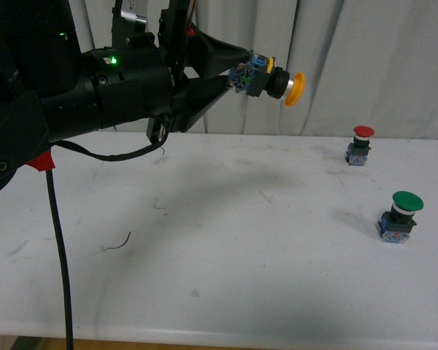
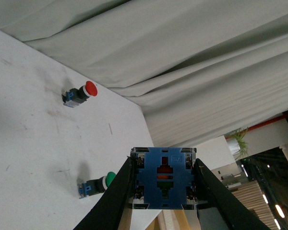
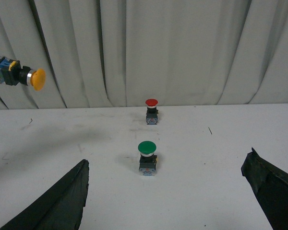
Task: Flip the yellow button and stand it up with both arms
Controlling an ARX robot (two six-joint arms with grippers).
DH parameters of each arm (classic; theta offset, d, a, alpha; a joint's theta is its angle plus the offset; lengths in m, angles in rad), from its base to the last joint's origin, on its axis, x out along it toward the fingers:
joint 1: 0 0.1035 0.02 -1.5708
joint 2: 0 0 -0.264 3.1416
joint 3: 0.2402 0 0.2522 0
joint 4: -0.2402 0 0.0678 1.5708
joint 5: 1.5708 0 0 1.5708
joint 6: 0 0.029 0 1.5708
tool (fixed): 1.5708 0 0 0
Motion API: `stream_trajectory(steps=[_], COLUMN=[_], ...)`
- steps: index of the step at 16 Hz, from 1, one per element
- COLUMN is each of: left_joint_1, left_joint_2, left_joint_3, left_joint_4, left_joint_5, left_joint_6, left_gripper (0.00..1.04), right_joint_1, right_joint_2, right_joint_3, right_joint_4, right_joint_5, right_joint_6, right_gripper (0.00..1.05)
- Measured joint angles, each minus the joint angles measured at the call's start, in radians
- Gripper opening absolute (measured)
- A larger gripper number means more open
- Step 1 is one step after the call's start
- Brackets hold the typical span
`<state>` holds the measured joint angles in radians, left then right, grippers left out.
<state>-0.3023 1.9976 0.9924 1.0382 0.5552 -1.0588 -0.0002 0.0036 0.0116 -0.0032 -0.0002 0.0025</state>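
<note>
On the white table (image 1: 226,292) a red button (image 1: 363,144) is standing at the right of the frame, a green button (image 1: 401,216) below it; a pale curtain (image 1: 365,58) is hanging behind.

Scuffed white table (image 1: 204,277), red button (image 1: 360,145), green button (image 1: 400,216), both upright

Curtained test lab: white table (image 1: 204,284), grey drapes (image 1: 365,58).

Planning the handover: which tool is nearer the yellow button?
Left. The left tool grips the yellow button, up above the table; the right tool is open, well apart from it.
</note>
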Motion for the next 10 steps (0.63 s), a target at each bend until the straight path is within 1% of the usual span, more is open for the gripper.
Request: stream_trajectory(steps=[3, 4, 5, 6, 7, 9, 10], left_joint_1=[-0.004, -0.004, -0.004, -0.003, 0.0, 0.011, 0.016], left_joint_2=[0.008, 0.013, 0.013, 0.013, 0.013, 0.013, 0.013], left_joint_3=[0.0, 0.0, 0.0, 0.0, 0.0, 0.001, 0.001], left_joint_4=[0.003, -0.007, -0.011, -0.01, -0.013, -0.011, -0.005], left_joint_5=[-0.001, -0.002, 0.001, 0.0, -0.001, -0.001, -0.002], left_joint_6=[-0.015, -0.014, -0.014, -0.014, -0.014, -0.015, -0.016], left_gripper=[0.3, 0.3, 0.3, 0.3, 0.3, 0.3, 0.3], right_joint_1=[-0.002, -0.074, -0.146, -0.168, -0.193, -0.208, -0.195], right_joint_2=[0.001, 0.064, 0.205, 0.404, 0.603, 0.947, 1.12], right_joint_3=[0.0, -0.002, 0.0, 0.01, 0.064, 0.269, 0.38], right_joint_4=[0.009, 0.19, 0.396, 0.606, 0.813, 1.159, 1.272], right_joint_5=[-0.01, -0.177, -0.326, -0.452, -0.526, -0.528, -0.518], right_joint_6=[0.006, 0.076, 0.186, 0.282, 0.364, 0.487, 0.558], right_gripper=[0.98, 0.98, 0.98, 0.98, 0.98, 0.98, 0.98])
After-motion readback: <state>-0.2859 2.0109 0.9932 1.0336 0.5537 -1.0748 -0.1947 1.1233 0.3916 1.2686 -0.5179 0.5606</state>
